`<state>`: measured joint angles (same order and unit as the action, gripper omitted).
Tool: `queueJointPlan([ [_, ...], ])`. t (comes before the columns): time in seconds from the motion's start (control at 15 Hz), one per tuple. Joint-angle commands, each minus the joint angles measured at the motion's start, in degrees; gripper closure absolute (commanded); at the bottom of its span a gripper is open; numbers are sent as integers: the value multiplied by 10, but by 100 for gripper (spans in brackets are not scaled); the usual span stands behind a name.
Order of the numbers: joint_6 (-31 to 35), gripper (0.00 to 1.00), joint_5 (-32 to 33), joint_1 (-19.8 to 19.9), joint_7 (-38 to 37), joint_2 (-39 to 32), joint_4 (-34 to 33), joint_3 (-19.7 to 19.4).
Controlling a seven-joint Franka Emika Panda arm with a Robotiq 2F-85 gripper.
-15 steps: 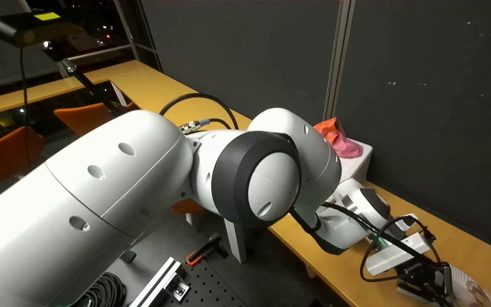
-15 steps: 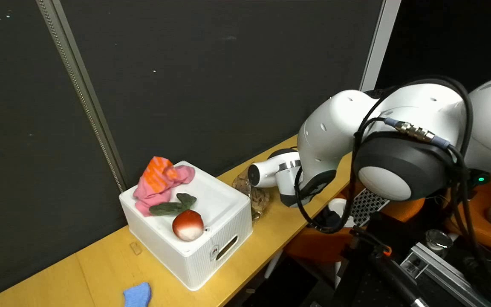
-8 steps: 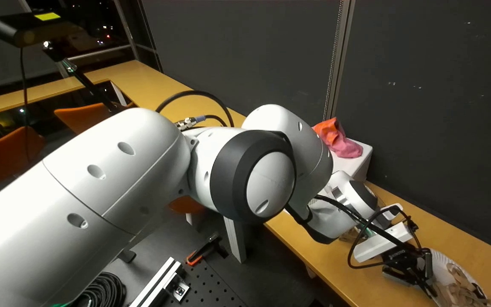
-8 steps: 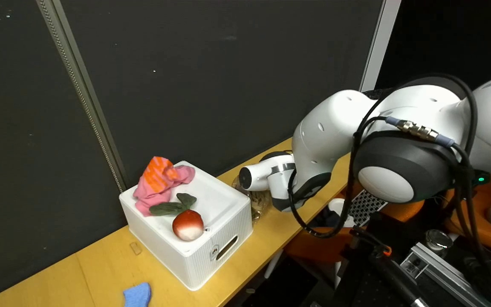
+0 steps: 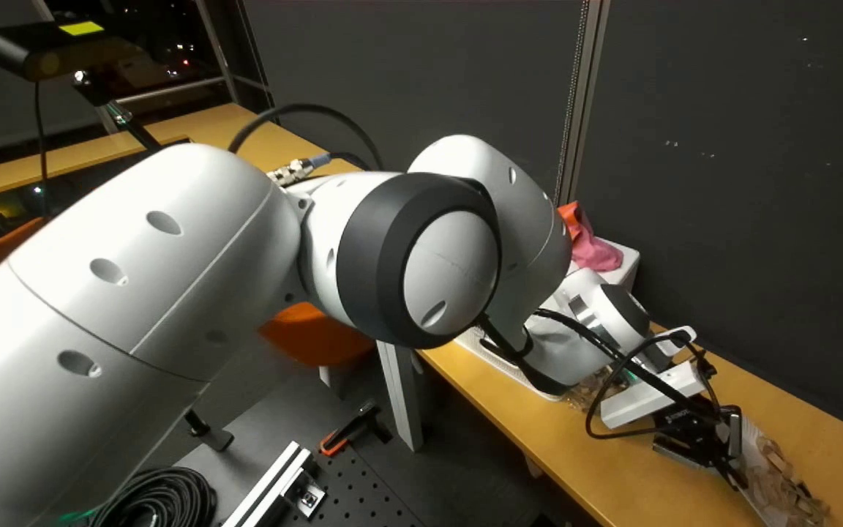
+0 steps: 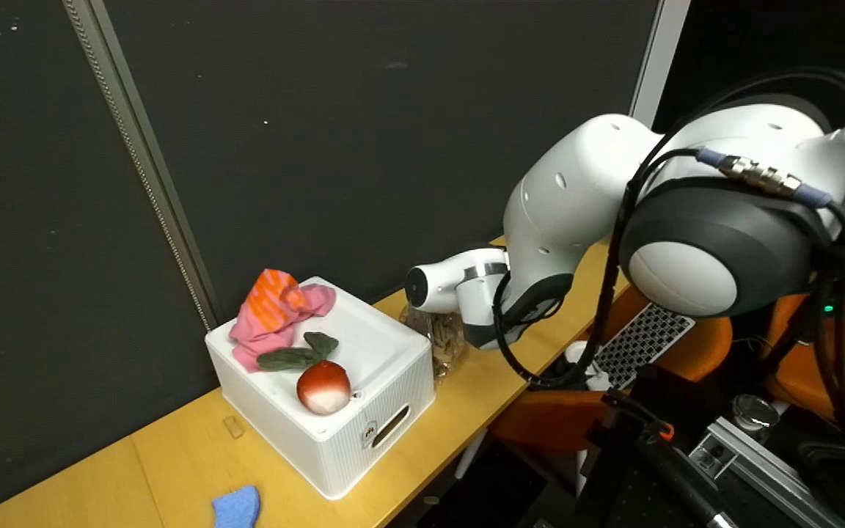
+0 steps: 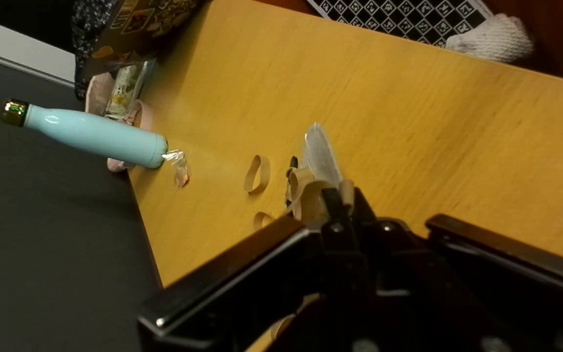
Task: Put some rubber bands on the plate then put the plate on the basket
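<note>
The white plate (image 7: 321, 151) shows nearly edge-on and steeply tilted in the wrist view. My gripper (image 7: 344, 200) is closed on its edge; a bit of rubber band sits at the fingertips. Tan rubber bands (image 7: 311, 195) cluster against the plate beside the fingers. In an exterior view the gripper (image 5: 735, 477) is low at the right, with rubber bands (image 5: 784, 479) heaped on the plate's face. Loose rubber bands (image 7: 257, 175) lie on the table. The white ribbed basket (image 6: 327, 440) stands on the table, away from the gripper. The gripper is hidden behind the arm in that view.
On the basket's top lie a pink and orange cloth (image 6: 268, 315), a green leafy thing (image 6: 298, 356) and a red-white ball (image 6: 324, 387). A clear bag (image 6: 444, 345) stands behind it. A blue bottle (image 7: 98, 137) and dark wall edge the table. A blue cloth (image 6: 237, 506) lies in front.
The gripper has moved up and left in an exterior view, and the plate with its rubber bands has moved left with it. The upper arm and elbow have risen.
</note>
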<state>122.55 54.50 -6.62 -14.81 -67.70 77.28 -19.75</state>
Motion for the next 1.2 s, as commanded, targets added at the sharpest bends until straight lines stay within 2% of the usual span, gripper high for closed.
queueJointPlan([
  [0.0, -8, 98, -2, 8, -35, 59, 52, 29],
  [0.47, -1, 98, -5, 15, -85, 126, 108, 52],
  [0.87, 20, 98, -53, 48, -84, 160, 131, 75],
  [1.13, 49, 98, -88, 61, -79, 167, 137, 74],
])
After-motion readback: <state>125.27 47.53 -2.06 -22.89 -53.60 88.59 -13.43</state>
